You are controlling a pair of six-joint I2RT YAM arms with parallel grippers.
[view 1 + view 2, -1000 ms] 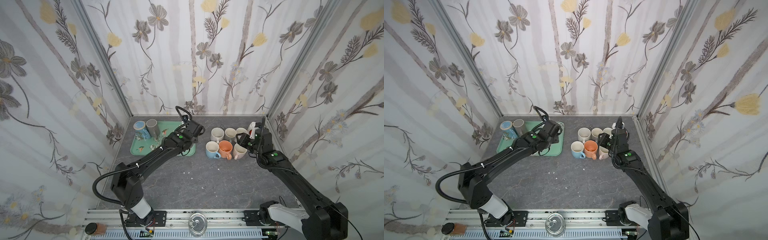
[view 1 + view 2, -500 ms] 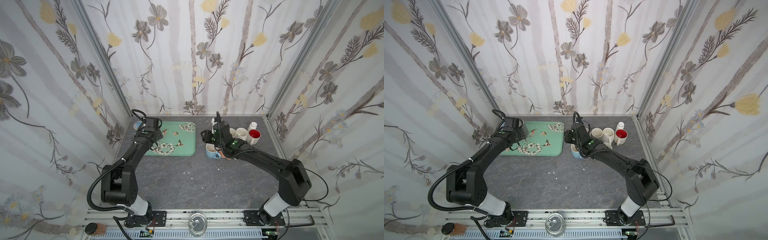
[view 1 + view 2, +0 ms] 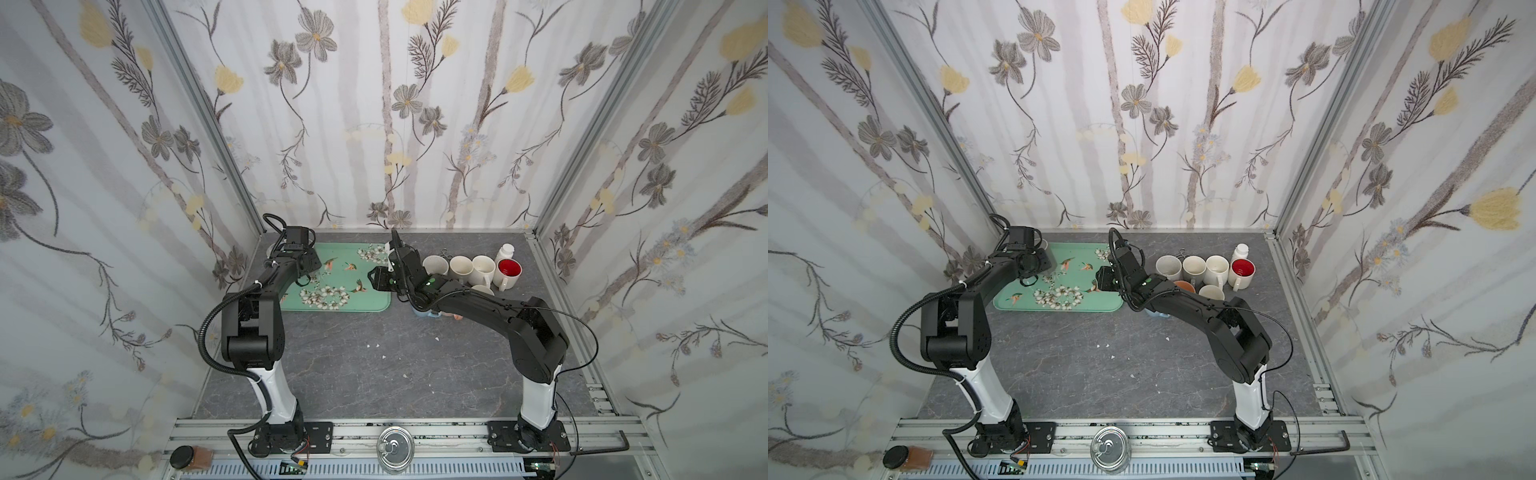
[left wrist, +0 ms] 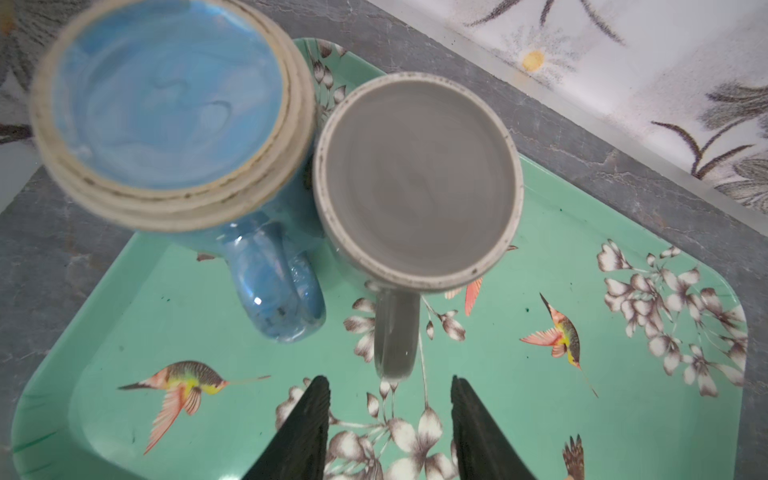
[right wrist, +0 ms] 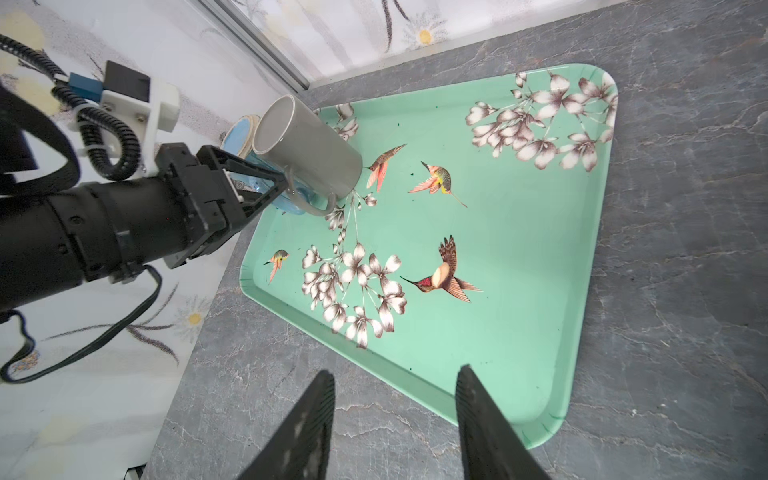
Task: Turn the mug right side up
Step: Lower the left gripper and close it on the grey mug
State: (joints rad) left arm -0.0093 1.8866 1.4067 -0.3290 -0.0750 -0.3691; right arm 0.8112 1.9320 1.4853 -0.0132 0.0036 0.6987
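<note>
Two mugs stand upside down, side by side, in the back-left corner of the green bird-print tray: a grey mug and a blue mug. Each mug's handle points toward my left gripper. That gripper is open, and the grey handle ends just short of the gap between its fingers. The right wrist view shows the same gripper low beside the grey mug. In both top views my left wrist hides the mugs. My right gripper is open and empty, over the tray's right edge.
Several upright cream mugs and a red-lined mug cluster at the back right, with a white bottle behind them. My right arm covers a blue mug there. The enclosure walls stand close behind the tray's back-left corner.
Over the last second my left gripper moved from the tray's right part to its back-left corner by the mugs. My right arm swung from the mug cluster to the tray's right edge.
</note>
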